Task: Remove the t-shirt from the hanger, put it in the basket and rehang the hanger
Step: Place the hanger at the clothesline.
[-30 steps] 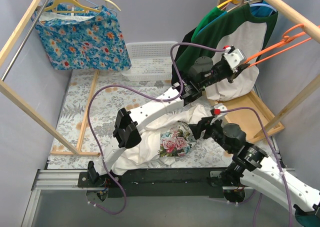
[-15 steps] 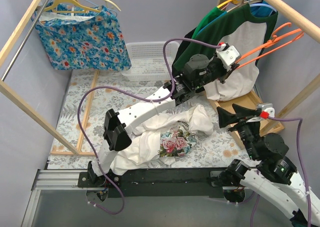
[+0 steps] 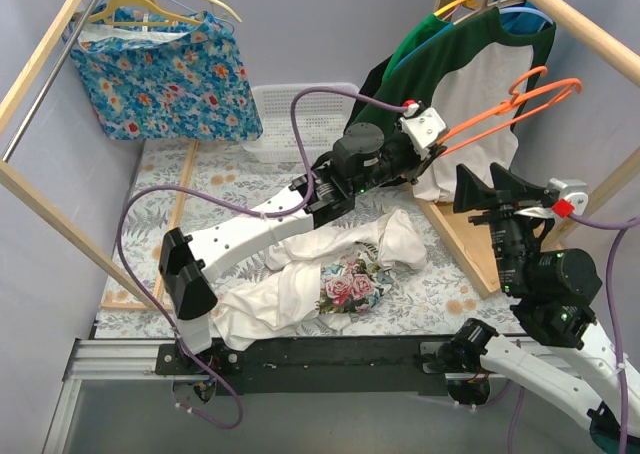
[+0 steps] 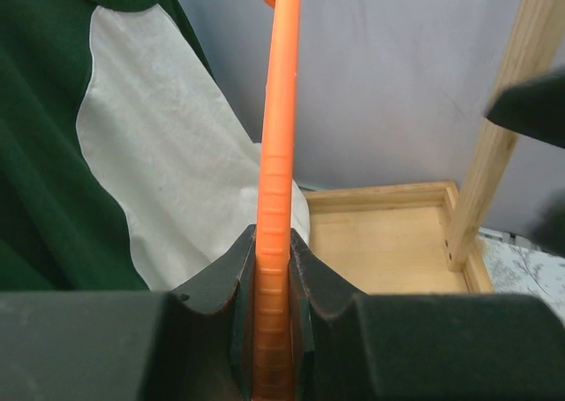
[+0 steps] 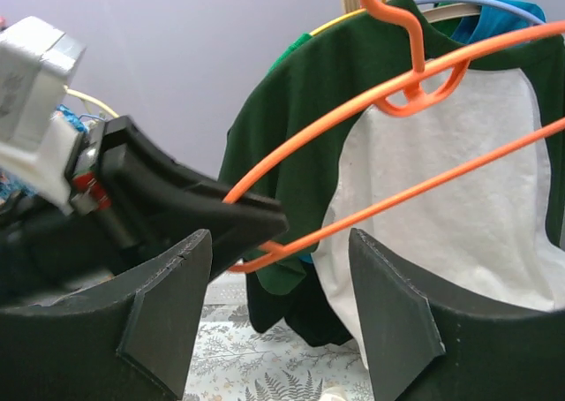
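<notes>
Clamping a slim, ribbed orange hanger (image 4: 275, 154) is the left tool (image 4: 272, 253) — right tool (image 5: 279, 242) gapes.

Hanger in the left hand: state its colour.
Orange. The hanger shows best in the left wrist view.

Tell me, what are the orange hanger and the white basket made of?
The orange hanger looks like plastic: it is smooth and slightly glossy, one even bright colour, with moulded ridges where the left gripper clamps it. The white basket also seems to be plastic: a thin, stiff lattice of small holes in matte white. Looks alone cannot confirm either.
</notes>
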You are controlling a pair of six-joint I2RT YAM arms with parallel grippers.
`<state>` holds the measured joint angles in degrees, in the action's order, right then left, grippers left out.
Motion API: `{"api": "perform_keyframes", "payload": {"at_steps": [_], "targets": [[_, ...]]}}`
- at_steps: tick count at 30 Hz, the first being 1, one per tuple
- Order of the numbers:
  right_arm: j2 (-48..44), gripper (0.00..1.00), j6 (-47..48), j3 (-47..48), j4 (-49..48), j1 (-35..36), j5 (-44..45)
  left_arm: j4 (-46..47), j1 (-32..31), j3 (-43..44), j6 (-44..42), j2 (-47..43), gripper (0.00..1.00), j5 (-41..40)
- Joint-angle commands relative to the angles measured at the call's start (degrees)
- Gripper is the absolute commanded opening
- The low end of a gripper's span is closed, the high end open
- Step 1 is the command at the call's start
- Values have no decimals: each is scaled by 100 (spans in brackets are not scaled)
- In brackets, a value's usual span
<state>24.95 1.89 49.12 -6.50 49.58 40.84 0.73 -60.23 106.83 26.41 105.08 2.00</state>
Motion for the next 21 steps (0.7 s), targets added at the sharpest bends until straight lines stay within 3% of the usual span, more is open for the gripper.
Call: {"api": "perform_keyframes", "payload": {"at_steps": [1,12,21], "targets": [[457,70,198,466,-800,25,214,506,-24,-591,153,-926,0,186],[1178,82,-373,792,-906,8,-269,955,-24,-1559,303,-1595,0,485],[1600,77,-637,730,-1134,16,-577,1017,-24,-1814,382,-1736,0,609]]}}
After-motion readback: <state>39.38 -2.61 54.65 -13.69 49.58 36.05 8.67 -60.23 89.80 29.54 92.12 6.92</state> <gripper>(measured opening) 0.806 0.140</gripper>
